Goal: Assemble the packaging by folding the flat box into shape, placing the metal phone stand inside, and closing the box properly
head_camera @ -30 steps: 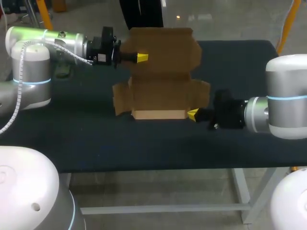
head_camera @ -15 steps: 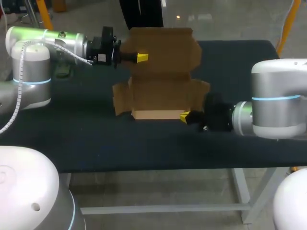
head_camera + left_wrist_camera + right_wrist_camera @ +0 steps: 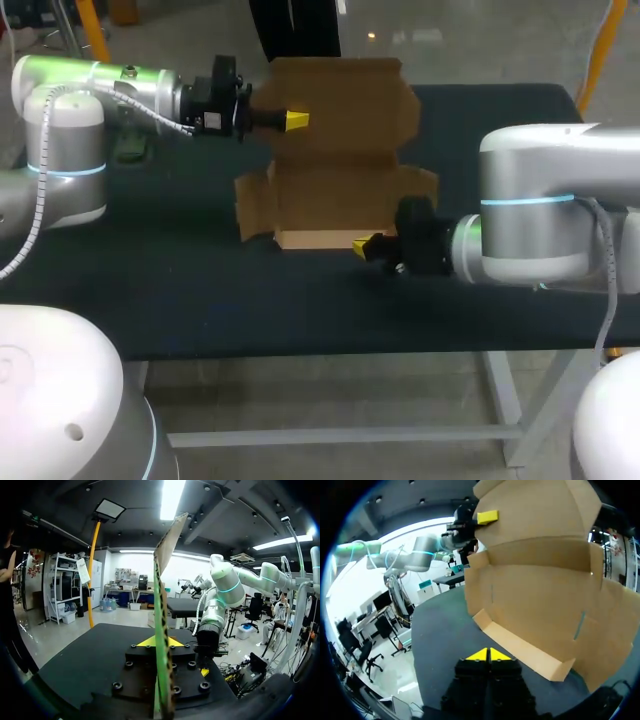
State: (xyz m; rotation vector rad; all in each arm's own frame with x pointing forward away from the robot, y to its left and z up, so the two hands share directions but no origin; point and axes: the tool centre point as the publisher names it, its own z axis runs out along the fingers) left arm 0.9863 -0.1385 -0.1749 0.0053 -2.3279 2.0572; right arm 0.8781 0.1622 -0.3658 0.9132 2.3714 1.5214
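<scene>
Slid leftward along front wall of box (image 3: 335, 190) with right gripper (image 3: 362, 245), tips pinched together, gripping nothing. Clamped on upright lid of box with left gripper (image 3: 295, 120).

Table (image 3: 200, 300): black matte top, spanning nearly the full width of the head view
Near edge (image 3: 300, 352): straight, running left to right, with a thin paler lip
Crossbar (image 3: 330, 437): pale grey metal, under the top, running left to right
Leg (image 3: 503, 395): pale grey metal, below the top on the right, meeting the crossbar
</scene>
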